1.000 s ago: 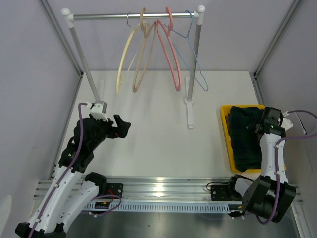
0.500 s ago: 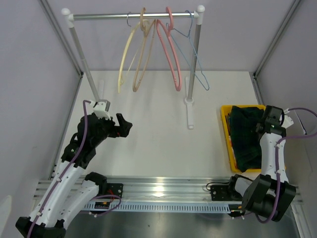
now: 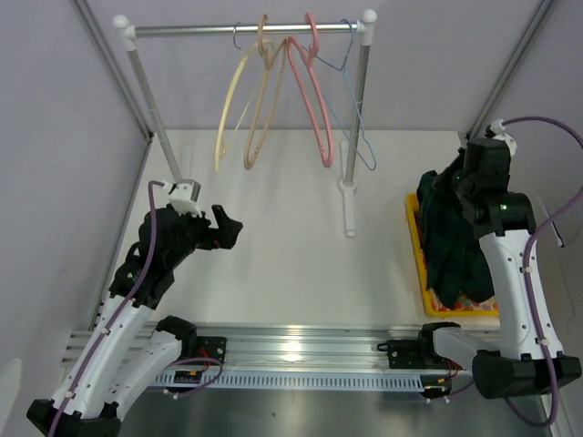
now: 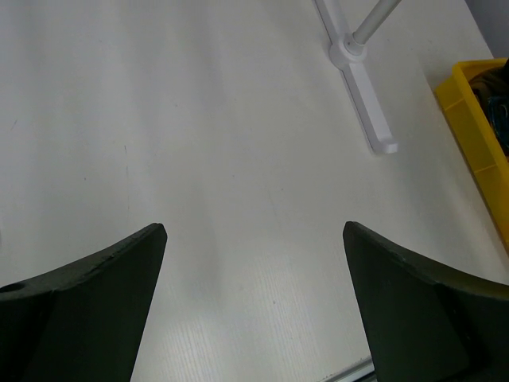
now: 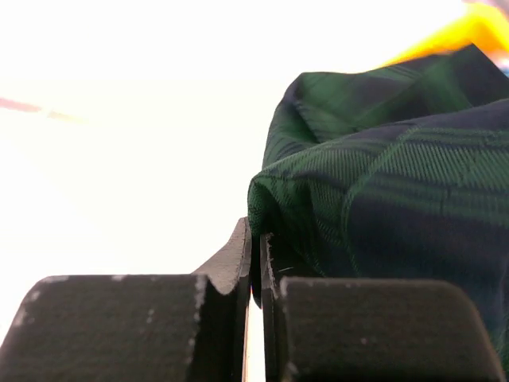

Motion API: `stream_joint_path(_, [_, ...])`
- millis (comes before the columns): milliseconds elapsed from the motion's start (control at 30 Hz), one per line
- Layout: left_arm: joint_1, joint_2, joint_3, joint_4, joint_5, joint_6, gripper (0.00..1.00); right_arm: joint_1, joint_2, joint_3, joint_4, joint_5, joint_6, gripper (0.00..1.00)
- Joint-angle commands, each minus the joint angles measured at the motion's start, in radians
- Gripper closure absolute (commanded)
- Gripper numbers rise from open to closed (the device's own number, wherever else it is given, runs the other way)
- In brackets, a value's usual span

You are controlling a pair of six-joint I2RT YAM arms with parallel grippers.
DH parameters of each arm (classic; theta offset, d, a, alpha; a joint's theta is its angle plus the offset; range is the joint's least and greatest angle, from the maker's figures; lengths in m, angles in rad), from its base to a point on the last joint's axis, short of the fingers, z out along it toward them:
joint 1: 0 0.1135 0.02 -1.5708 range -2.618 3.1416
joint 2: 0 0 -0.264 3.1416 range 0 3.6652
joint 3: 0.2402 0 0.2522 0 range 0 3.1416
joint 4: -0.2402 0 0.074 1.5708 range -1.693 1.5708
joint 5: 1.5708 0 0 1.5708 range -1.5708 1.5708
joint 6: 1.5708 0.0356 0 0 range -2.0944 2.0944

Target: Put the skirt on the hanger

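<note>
- A white table (image 3: 273, 246) carries everything.
- The rack's right foot (image 3: 350, 211), a flat white bar, lies on it toward the back.
- The rack's left foot (image 3: 187, 162) lies well left of the right foot.
- A yellow bin (image 3: 414, 250) stands right of that foot, apart from it.
- An aluminium rail (image 3: 301, 350) runs along the near edge, in front of that foot.

I'm seeing open table (image 3: 282, 264) lying across the near middle, wide enough to pass. Farther off, the rack's right post (image 3: 358, 100) and its white foot (image 3: 350, 208) are blocking the middle, hangers (image 3: 264, 45) are crowding the rail (image 3: 200, 30), and the skirt (image 3: 446, 237) is dangling over the yellow bin (image 3: 465, 309) at right.
</note>
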Motion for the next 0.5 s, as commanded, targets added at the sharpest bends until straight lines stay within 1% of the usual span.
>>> stream_joint_path(0, [-0.007,-0.003,0.048,0.013,0.000,0.008,0.01,0.154,0.026,0.141,-0.061,0.047,-0.019,1.00])
stream_joint_path(33, [-0.007,-0.004,0.048,0.013,0.001,0.008,0.01,0.192,0.036,0.159,-0.072,0.082,-0.017,1.00])
stream_joint_path(67, [-0.005,-0.004,0.048,0.013,0.000,0.008,0.01,0.272,0.052,0.179,-0.094,0.100,-0.017,1.00])
stream_joint_path(167, [-0.007,-0.004,0.050,0.013,0.004,0.006,0.01,0.384,0.074,0.227,-0.119,0.177,0.004,1.00])
stream_joint_path(200, [-0.005,-0.003,0.056,0.013,0.007,0.006,0.01,0.450,0.082,0.227,-0.122,0.188,0.012,1.00])
stream_joint_path(267, [-0.005,-0.001,0.055,0.012,0.009,0.005,0.01,0.519,0.086,0.196,-0.110,0.226,0.049,1.00])
stream_joint_path(300, [-0.005,-0.001,0.055,0.012,0.012,0.005,0.01,0.583,0.091,0.181,-0.092,0.241,0.061,1.00])
stream_joint_path(333, [-0.005,-0.001,0.055,0.012,0.014,0.003,0.01,0.614,0.095,0.161,-0.083,0.260,0.076,1.00])
stream_joint_path(367, [-0.005,-0.001,0.055,0.009,0.015,0.002,0.01,0.640,0.098,0.114,-0.070,0.283,0.090,1.00])
stream_joint_path(400, [-0.005,-0.001,0.056,0.010,0.020,-0.001,0.01,0.685,0.103,0.086,-0.038,0.285,0.121,1.00])
stream_joint_path(467, [-0.005,0.002,0.054,0.007,0.031,-0.008,0.01,0.729,0.115,0.002,0.003,0.286,0.158,1.00])
